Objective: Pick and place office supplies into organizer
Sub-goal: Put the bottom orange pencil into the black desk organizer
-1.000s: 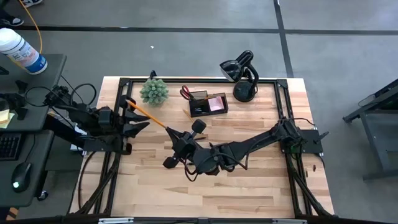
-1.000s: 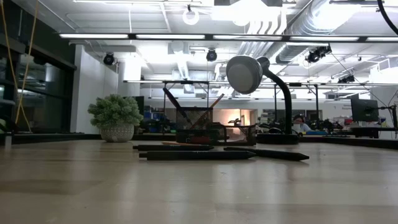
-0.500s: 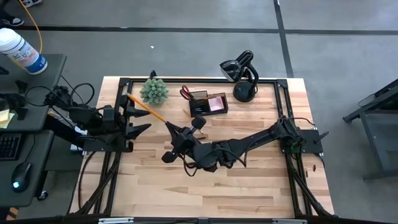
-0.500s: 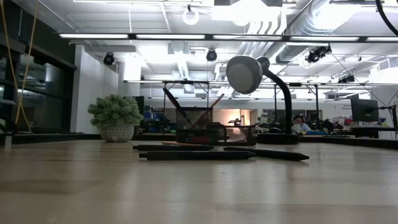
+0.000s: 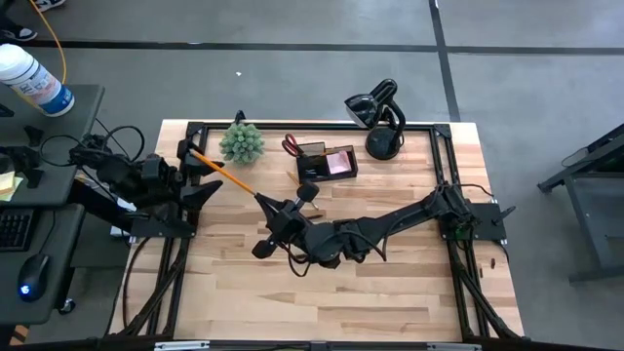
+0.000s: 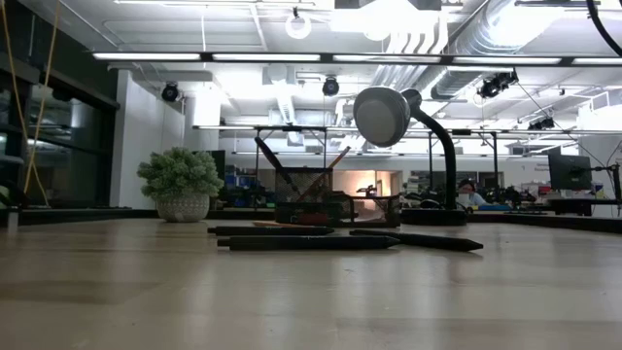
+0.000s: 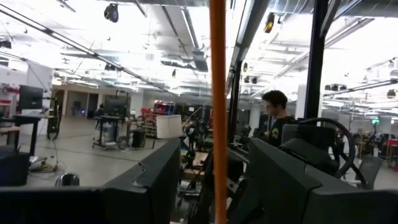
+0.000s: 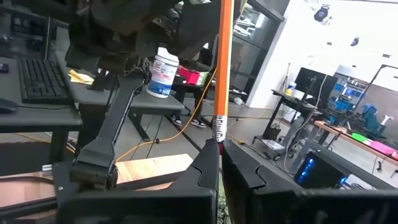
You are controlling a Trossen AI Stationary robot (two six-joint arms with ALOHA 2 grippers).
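Observation:
A thin orange pencil (image 5: 222, 174) hangs above the table's left part, with my right gripper (image 5: 261, 202) shut on its near-right end. Its other end runs toward the far left, between the fingers of my open left gripper (image 5: 200, 174), which stand on either side of it (image 7: 217, 112) without touching. The black organizer (image 5: 327, 162) stands at the far middle with a pink pad (image 5: 340, 161) inside and red-handled scissors (image 5: 291, 146) at its left end. In the low view, black pens (image 6: 301, 241) lie flat on the table before the organizer (image 6: 311, 199). My right gripper pinches the pencil between its two fingertips (image 8: 208, 163), at the end with the banded ferrule (image 8: 218, 129). The fingers come level from the table's right side. The pencil sticks out beyond them toward the left arm, lifted clear of the table.
A spiky green plant (image 5: 241, 142) stands in its pot at the far left, close to the pencil's free end. A black curved-neck stand (image 5: 380, 117) is at the far right of the organizer. The near half of the table (image 5: 322, 302) is bare wood.
My left gripper has opened around the pencil's free end and drawn back a little toward the table's left edge. The pencil stays in my right gripper, and its free end has swung slightly toward the far left.

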